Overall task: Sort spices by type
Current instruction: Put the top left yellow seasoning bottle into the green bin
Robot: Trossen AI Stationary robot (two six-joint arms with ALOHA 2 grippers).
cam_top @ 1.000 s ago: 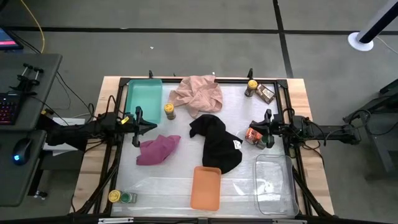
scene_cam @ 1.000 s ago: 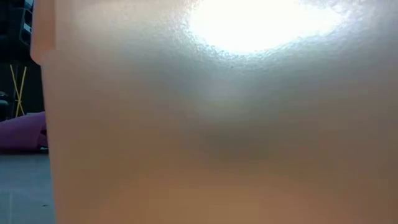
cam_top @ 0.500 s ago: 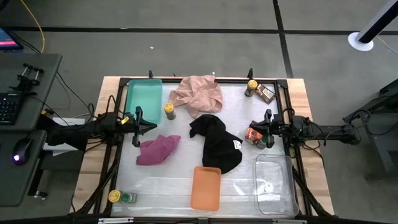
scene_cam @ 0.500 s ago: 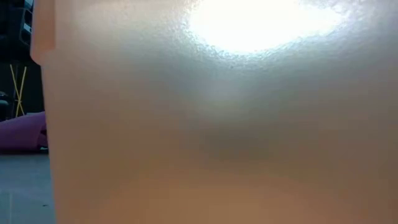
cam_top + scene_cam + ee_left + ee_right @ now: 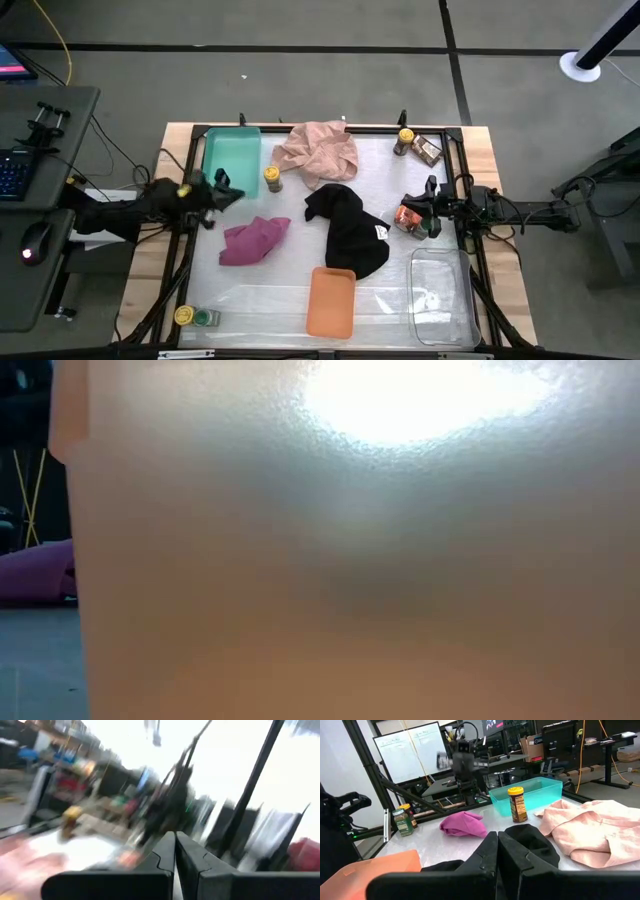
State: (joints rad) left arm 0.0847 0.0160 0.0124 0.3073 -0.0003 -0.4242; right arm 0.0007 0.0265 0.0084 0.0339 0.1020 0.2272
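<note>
In the high view one yellow-lidded jar (image 5: 272, 178) stands beside the green tray (image 5: 231, 152). Another (image 5: 405, 137) stands at the far right corner next to a printed packet (image 5: 428, 150). A yellow-lidded jar (image 5: 183, 316) and a green-lidded jar (image 5: 206, 318) sit at the near left corner. An orange-brown packet (image 5: 405, 216) lies at my right gripper (image 5: 420, 214), whose fingers are shut (image 5: 497, 855); I cannot tell whether they touch it. My left gripper (image 5: 226, 191) hovers at the table's left, between the green tray and the magenta cloth (image 5: 254, 241), shut (image 5: 175, 856) on nothing.
A pink cloth (image 5: 320, 150) lies at the far middle and a black cloth (image 5: 350, 230) in the centre. An orange tray (image 5: 331, 301) sits at the near edge and fills the low view (image 5: 350, 560). A clear tray (image 5: 440, 295) is at the near right. A black frame (image 5: 470, 200) rims the table.
My left gripper has rolled about its wrist and shifted a little toward the table's far left; its wrist view is streaked by the motion. The right arm and all the spices have stayed where they were.
</note>
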